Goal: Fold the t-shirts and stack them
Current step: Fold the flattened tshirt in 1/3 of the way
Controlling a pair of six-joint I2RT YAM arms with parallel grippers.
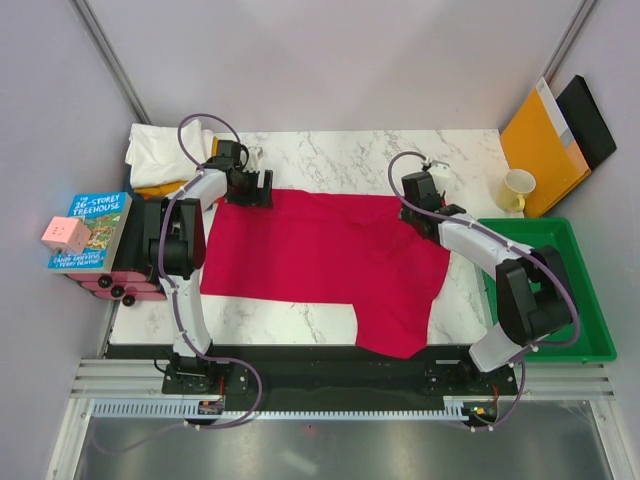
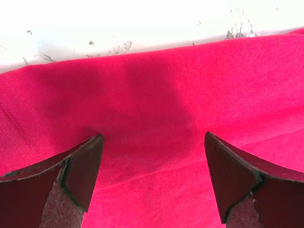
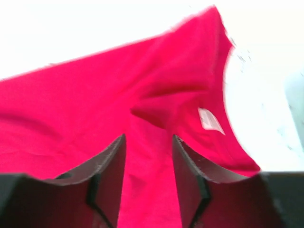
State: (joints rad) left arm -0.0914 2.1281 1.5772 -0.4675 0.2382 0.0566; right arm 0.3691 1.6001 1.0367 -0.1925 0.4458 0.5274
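Observation:
A large crimson t-shirt lies spread across the marble table, with one flap hanging toward the near edge. My left gripper hovers over its far left corner. In the left wrist view the left gripper stands wide open just above the red cloth, near its far hem. My right gripper is at the shirt's far right corner. The right wrist view shows the right gripper with its jaws apart over the cloth, a raised fold and the white neck label ahead. White and orange t-shirts lie piled at the far left.
Books with a pink cube on top stand off the table's left side. A green tray sits at the right. A cream mug, an orange envelope and a black folder are at the far right.

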